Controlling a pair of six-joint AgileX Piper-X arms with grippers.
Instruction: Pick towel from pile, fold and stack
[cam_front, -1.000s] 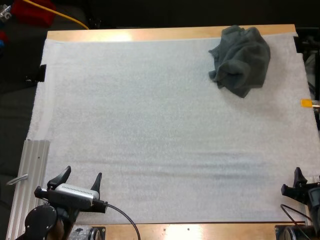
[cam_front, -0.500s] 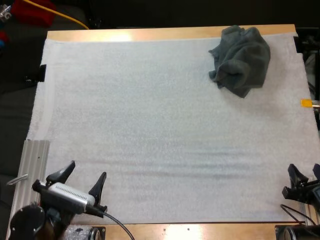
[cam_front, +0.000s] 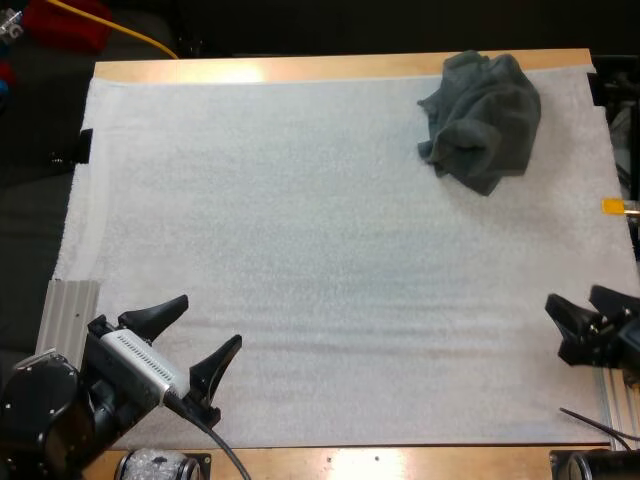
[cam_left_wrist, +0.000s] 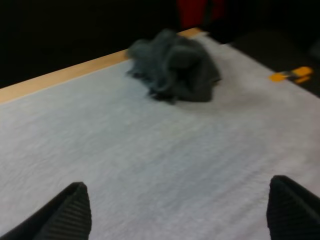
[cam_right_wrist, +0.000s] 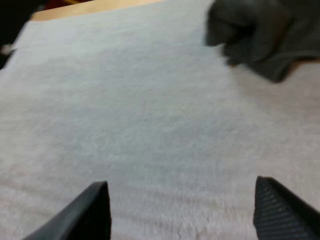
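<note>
One crumpled dark grey-green cloth towel on white mat, far right corner | my left tool gaping, empty | my right tool gaping, empty

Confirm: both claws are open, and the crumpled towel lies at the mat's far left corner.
Not quite: the high view shows the crumpled towel at the far right corner of the mat, not the left. The left claw and right claw are both open.
</note>
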